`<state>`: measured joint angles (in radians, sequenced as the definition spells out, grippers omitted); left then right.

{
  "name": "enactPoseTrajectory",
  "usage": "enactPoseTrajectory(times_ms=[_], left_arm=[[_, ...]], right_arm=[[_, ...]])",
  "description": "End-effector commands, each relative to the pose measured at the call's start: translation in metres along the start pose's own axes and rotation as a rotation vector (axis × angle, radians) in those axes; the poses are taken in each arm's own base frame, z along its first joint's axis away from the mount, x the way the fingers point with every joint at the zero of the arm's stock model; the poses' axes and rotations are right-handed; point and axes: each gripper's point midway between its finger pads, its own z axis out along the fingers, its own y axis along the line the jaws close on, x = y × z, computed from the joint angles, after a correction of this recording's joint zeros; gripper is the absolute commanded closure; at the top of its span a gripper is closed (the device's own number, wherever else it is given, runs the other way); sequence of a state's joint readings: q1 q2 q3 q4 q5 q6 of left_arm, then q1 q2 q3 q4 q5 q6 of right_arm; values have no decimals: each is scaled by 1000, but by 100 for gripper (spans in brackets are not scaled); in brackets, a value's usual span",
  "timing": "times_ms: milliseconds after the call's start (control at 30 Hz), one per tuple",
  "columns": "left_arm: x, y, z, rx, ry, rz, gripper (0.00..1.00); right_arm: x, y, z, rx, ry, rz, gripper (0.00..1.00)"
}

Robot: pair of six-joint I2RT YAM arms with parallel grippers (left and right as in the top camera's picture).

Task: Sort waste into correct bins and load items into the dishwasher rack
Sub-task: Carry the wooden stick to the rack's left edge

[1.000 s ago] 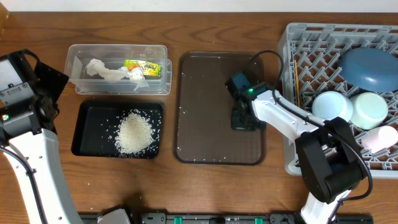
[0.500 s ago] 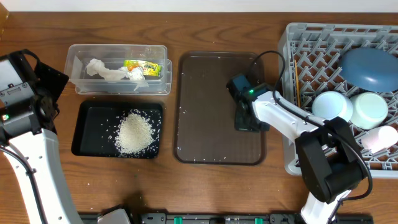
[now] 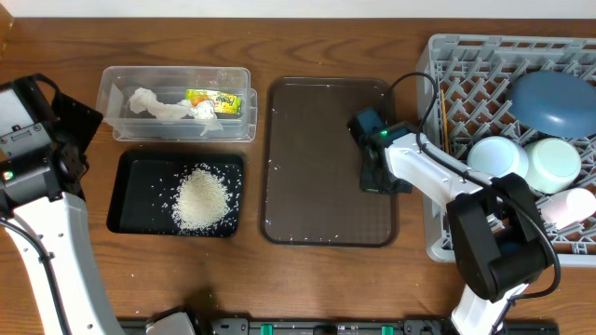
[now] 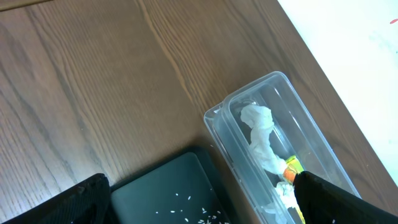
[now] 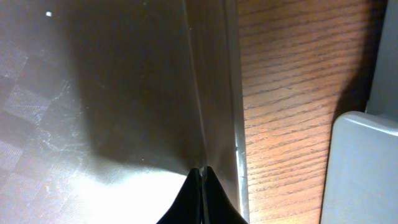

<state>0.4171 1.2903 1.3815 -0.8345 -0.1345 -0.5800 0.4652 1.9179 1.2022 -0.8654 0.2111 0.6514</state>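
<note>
Your right gripper (image 5: 200, 190) was pinched fully together, its 2 fingertips meeting in a point with nothing between them. It sat over the right-hand rim of the brown serving tray (image 3: 317, 158), close to the dishwasher rack (image 3: 466, 56); whether the tips touched the tray, you could not tell from either view.

Your left gripper (image 4: 200, 176) stood spread wide and held nothing. It hung over the left side of the wooden table (image 3: 307, 46), looking down on a corner of the clear tub (image 3: 177, 70) and a corner of the black tray (image 3: 130, 200).

The waste was already sorted. The crumpled tissue (image 3: 154, 104) and the yellow-green wrapper (image 3: 214, 100) lay inside the clear tub, touching each other. The rice (image 3: 202, 198) sat heaped in the black tray just in front of the tub, with loose grains scattered around the heap.

The rack held the dark blue plate (image 3: 549, 100) at its back right, tilted. In front of it were the light blue bowl (image 3: 498, 158) and the mint green bowl (image 3: 556, 163), side by side. The pink cup (image 3: 570, 207) lay nearest the front. A thin wooden line near the rack's left wall was probably the chopsticks (image 3: 444, 121).
</note>
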Motion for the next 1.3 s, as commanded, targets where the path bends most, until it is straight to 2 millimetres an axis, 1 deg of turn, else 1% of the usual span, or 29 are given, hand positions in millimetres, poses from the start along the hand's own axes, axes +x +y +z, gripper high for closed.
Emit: enactPoseTrajectory(times_ms=[0, 267, 667, 733, 833, 900, 967, 1067, 1167, 1233, 1267], left_arm=[[-4, 1, -1, -8, -9, -9, 4], [-4, 1, -1, -8, -9, -9, 4], [-4, 1, -1, -8, -9, -9, 4], [-4, 1, -1, -8, -9, -9, 4], [-4, 1, -1, -8, -9, -9, 4], [-4, 1, -1, -8, -9, -9, 4], [-4, 1, -1, -8, -9, -9, 4], [-4, 1, -1, -8, -9, -9, 4], [-4, 1, -1, -8, -9, -9, 4], [-4, 1, -1, -8, -9, -9, 4], [-4, 1, -1, -8, -9, -9, 4]], right_arm=[[-2, -9, 4, 38, -11, 17, 98], [0, -12, 6, 54, -10, 14, 99], [6, -6, 6, 16, 22, 38, 99], [6, -4, 6, 9, 24, 38, 99], [5, -3, -2, -3, 22, 39, 99], [2, -3, -13, -21, 8, 43, 99], [-2, -5, -32, -46, -24, 52, 99], [-7, -12, -69, -101, -99, 65, 99], [-10, -28, -112, -144, -202, 85, 98], [-7, -40, -138, -171, -262, 102, 92], [-5, -46, -150, -187, -287, 109, 85]])
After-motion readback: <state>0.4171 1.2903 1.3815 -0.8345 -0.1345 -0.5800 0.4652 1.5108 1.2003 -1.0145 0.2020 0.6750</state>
